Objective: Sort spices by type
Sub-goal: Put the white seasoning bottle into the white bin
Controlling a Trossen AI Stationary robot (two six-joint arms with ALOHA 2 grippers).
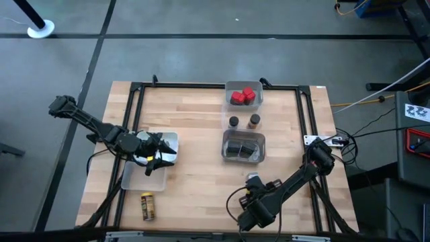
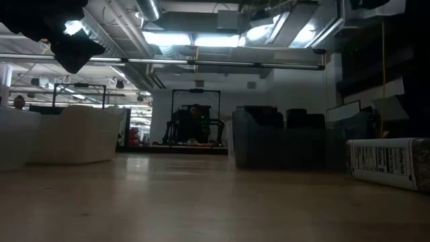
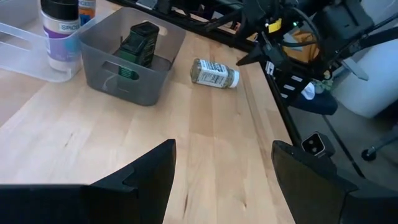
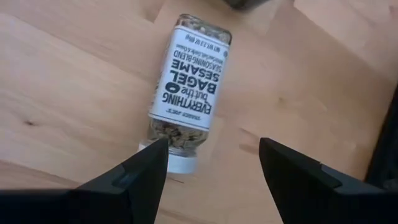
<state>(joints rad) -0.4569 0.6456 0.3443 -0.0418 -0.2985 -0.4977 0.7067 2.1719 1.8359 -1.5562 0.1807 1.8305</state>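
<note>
Overhead, a pale butcher-block worktop (image 1: 201, 134) with a black frame around its edge, standing on a grey floor crossed by dark lines; cables and equipment lie off the right side. From table height the room behind is dim, with ceiling strip lights, pipes and dark chairs, and details there are hard to make out. Far tray (image 1: 244, 94): red boxes (image 1: 243, 97). Just before it, in a clear tray: two small round jars (image 1: 243, 122), one dark, one brown. Middle tray (image 1: 243, 146): green tins (image 3: 138, 42), dark and indistinct from above. Left tray (image 1: 149, 161): contents largely hidden beneath the left gripper (image 1: 156, 156), whose fingers are spread and hold nothing; a purple-labelled jar (image 3: 61, 34) shows in the left wrist view, cut off at the frame's edge. Near left edge of the worktop: yellow jar (image 1: 147, 206), lying on its side. Near right: bagel-seasoning jar (image 4: 186, 87), lying flat, white cap toward the right gripper (image 4: 211, 168), whose fingers stand parted and empty just above it.
</note>
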